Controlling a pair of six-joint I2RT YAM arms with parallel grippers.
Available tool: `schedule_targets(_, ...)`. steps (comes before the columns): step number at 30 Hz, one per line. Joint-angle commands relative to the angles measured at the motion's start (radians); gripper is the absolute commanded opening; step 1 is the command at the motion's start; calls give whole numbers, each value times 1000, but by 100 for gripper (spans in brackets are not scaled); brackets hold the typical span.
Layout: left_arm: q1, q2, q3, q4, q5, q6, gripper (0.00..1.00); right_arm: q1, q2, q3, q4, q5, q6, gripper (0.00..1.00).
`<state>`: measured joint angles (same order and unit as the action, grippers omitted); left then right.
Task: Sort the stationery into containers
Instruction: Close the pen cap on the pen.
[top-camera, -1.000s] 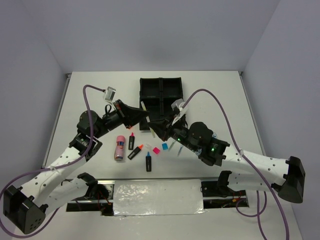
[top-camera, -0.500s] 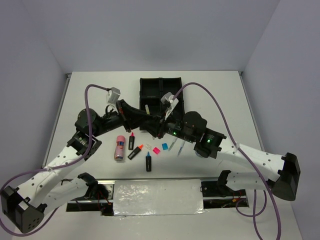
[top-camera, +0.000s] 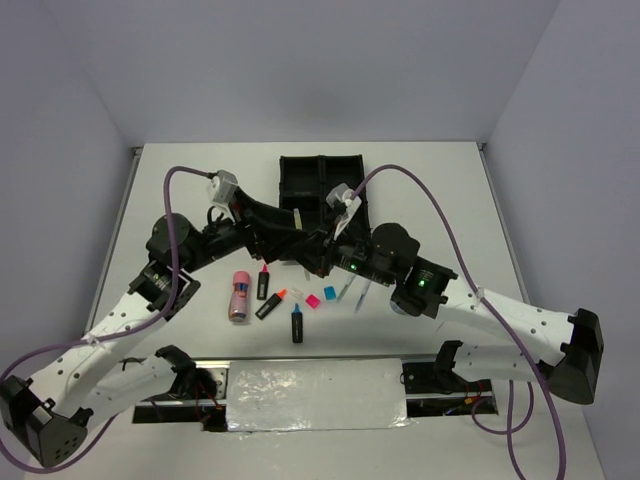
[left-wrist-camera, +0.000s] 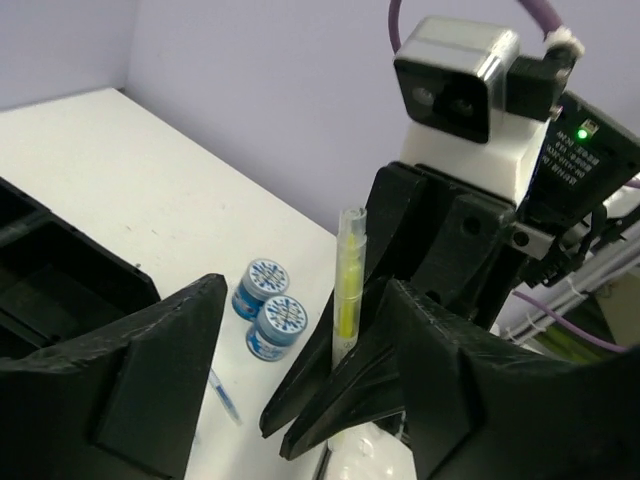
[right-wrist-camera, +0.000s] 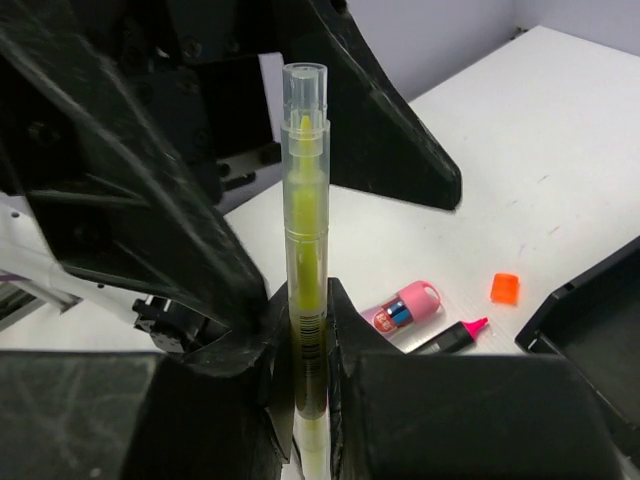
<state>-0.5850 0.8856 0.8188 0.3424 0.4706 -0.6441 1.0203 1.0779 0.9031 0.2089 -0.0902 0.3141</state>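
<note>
Black tray (top-camera: 322, 178) of four square cells on the white table (top-camera: 180, 180), seen from above, with both arms meeting at its near-left corner. Left gripper (top-camera: 287, 232) reaching in from the tray's left, right gripper (top-camera: 313, 245) from its near right, a pale pen (top-camera: 297, 221) upright between them over the tray's near-left edge. Cannot tell either grip at this height. Loose on the tray's near side, from left to right: pink tube (top-camera: 240, 295), pink highlighter (top-camera: 263, 282), orange highlighter (top-camera: 271, 303), blue highlighter (top-camera: 297, 323), pink square (top-camera: 313, 300), blue square (top-camera: 330, 292), thin pens (top-camera: 346, 290). From the left wrist: left gripper (left-wrist-camera: 305, 300) released, black fingers (left-wrist-camera: 150, 370) spread wide on either side of the pen (left-wrist-camera: 346, 285) and clear of it. Clear barrel with a yellow core, standing upright, clamped around its middle by the right gripper (left-wrist-camera: 335, 385). Beyond it, two blue-white rolls (left-wrist-camera: 270, 305) touching each other, near the tray (left-wrist-camera: 60, 290) but apart from its edge, with a thin pen (left-wrist-camera: 225, 395) lying just beside them. From the right wrist: right gripper (right-wrist-camera: 305, 350) clenched on the pen (right-wrist-camera: 303, 200), barrel rising straight from between the pads, cap end uppermost. Left fingers (right-wrist-camera: 375, 130) looming on both sides, not touching the barrel. Behind, off the tray's corner (right-wrist-camera: 590, 320): tube (right-wrist-camera: 405, 305), pink highlighter (right-wrist-camera: 455, 335) just beside it, a small orange piece (right-wrist-camera: 505, 288) nearer the tray.
</note>
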Motion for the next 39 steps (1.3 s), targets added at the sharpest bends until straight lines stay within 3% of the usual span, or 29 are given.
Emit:
schedule_targets(1, -9, -43, 63, -17, -79, 52, 80, -3, -16, 20, 26, 17, -3, 0)
schedule_targets(22, -9, 4, 131, -3, -90, 50, 63, -3, 27, 72, -26, -32, -15, 0)
schedule_targets(28, -7, 22, 125, 18, -46, 24, 32, -3, 40, 85, -26, -28, -18, 0)
schedule_targets(29, -7, 24, 123, 20, -40, 20, 22, -3, 42, 88, -26, -23, -21, 0)
schedule_targets(32, -9, 27, 111, 29, -18, 5, 5, -3, 50, 115, -37, 4, -44, 0)
schedule_targets(34, -7, 30, 94, 29, -10, -6, 0, -11, 51, 157, -52, 21, -62, 0)
schedule_targets(39, -28, 33, 22, 46, 2, -46, 0, -61, 77, 322, -72, 12, -121, 0)
